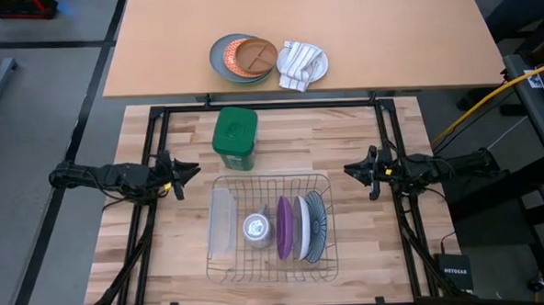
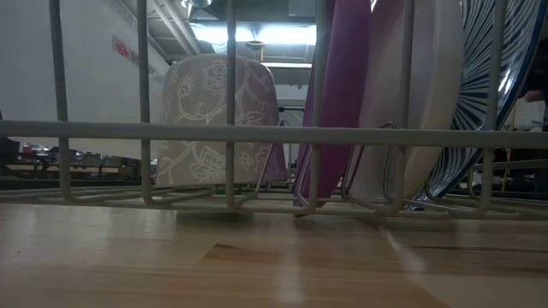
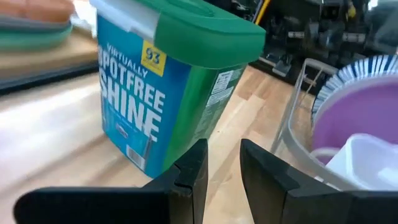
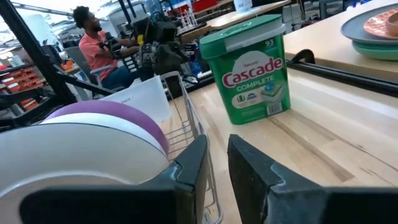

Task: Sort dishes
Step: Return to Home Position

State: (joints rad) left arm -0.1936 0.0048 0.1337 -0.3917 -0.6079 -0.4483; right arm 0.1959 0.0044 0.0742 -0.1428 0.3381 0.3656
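Three dinner plates stand on edge side by side in the right half of a wire dish rack (image 1: 272, 263): the purple plate (image 1: 284, 228), the plain white plate (image 1: 300, 228) and the dark-striped plate (image 1: 315, 222). In the low view the purple (image 2: 342, 94), white (image 2: 419, 94) and striped (image 2: 492, 77) plates rest with their lower rims between the rack's wires. My left gripper (image 1: 188, 169) (image 3: 224, 149) hovers left of the rack, slightly open and holding nothing. My right gripper (image 1: 351, 170) (image 4: 217, 146) hovers right of the rack, also slightly open and holding nothing.
A patterned mug (image 2: 218, 120) stands upside down in the rack beside a clear container (image 1: 222, 224). A green detergent tub (image 1: 235, 137) stands beyond the rack. On the far table lie a grey plate (image 1: 220, 55), an orange divided plate (image 1: 251, 55) and a white plate with cloth (image 1: 301, 64). A person (image 4: 93, 43) sits beyond.
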